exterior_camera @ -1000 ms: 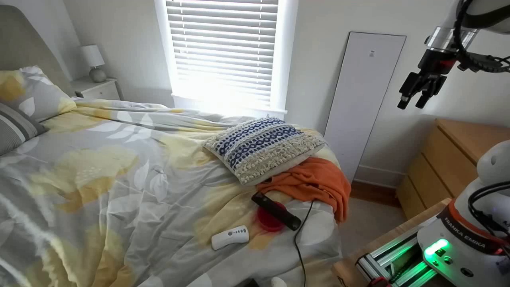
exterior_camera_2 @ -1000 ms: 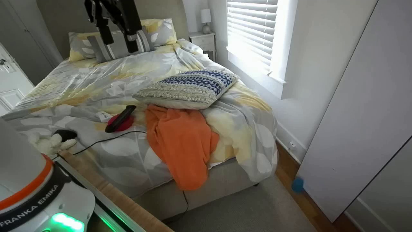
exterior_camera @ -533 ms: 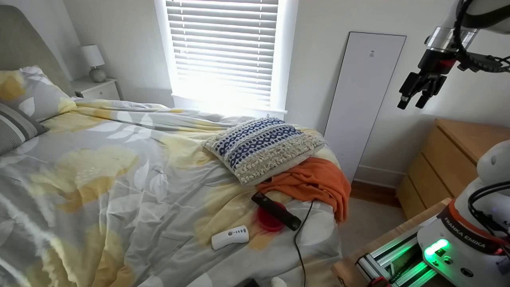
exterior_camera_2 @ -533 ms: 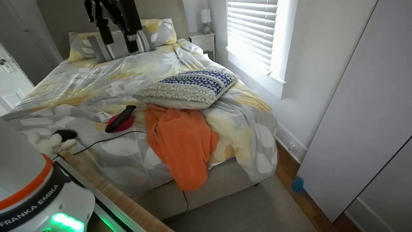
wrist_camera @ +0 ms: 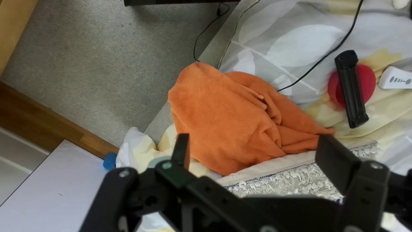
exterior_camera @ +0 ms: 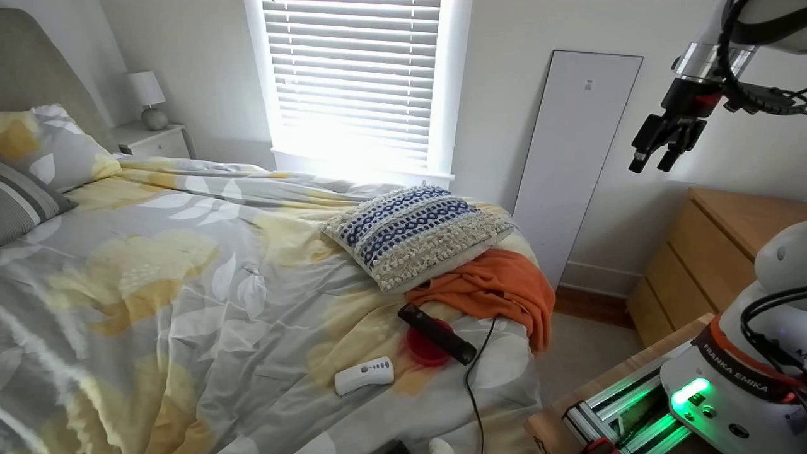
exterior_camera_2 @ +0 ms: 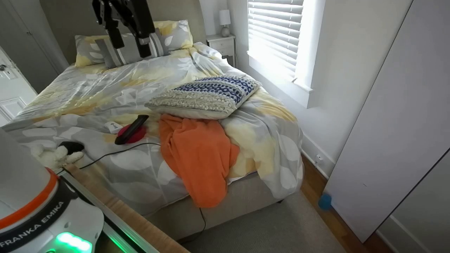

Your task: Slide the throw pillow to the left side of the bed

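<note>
The throw pillow [exterior_camera: 416, 233] is plump, with navy-blue and white woven rows and a cream shaggy band. It lies flat near the foot of the bed [exterior_camera: 157, 258], toward the window side, in both exterior views [exterior_camera_2: 211, 95]. Part of its shaggy edge [wrist_camera: 289, 182] shows in the wrist view; the gripper body hides the rest. My gripper [exterior_camera: 651, 165] hangs high above and apart from the bed. Its jaws stand wide apart with nothing between them, as the wrist view [wrist_camera: 252, 143] shows. It also shows at the top of an exterior view [exterior_camera_2: 131, 49].
An orange cloth [exterior_camera_2: 200, 161] hangs over the bed's foot, touching the pillow. A black handheld device [exterior_camera: 437, 334] on a red round thing, a white remote [exterior_camera: 364, 376] and a cable lie beside it. A white soft toy [exterior_camera_2: 52, 158] lies near the robot base. A window [exterior_camera: 353, 94] is behind.
</note>
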You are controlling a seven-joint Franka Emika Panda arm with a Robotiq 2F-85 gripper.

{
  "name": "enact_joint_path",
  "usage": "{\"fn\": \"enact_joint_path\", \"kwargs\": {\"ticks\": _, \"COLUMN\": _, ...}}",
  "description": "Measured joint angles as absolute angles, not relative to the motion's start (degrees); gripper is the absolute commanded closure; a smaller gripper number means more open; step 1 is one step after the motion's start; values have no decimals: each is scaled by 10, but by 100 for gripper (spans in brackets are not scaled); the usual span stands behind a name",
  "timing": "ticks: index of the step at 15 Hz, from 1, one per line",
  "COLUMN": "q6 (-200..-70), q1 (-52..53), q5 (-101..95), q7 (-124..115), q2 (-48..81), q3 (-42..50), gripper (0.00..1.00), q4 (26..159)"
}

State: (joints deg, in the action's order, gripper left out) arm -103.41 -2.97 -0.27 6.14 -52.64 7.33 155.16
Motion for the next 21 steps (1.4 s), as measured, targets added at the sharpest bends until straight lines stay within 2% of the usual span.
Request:
{"fn": "enact_joint_path", "kwargs": {"ticks": 11, "q6": -1036, "q1": -24, "q5": -4, "q7": 62, "q2": -526, "q3": 56, "gripper": 0, "q4": 1551}}
{"fn": "enact_joint_path", "kwargs": {"ticks": 15, "q6": -1049, "q1": 16, "q5": -4, "q7": 54, "q2": -525, "q3": -24, "gripper": 0, "q4": 1551}}
{"fn": "enact_joint_path", "kwargs": {"ticks": 21, "q6": -1144, "q1": 82, "q5": -22, "q7": 2, "q2": -479, "q3": -157, "gripper": 0, "q4": 1546}}
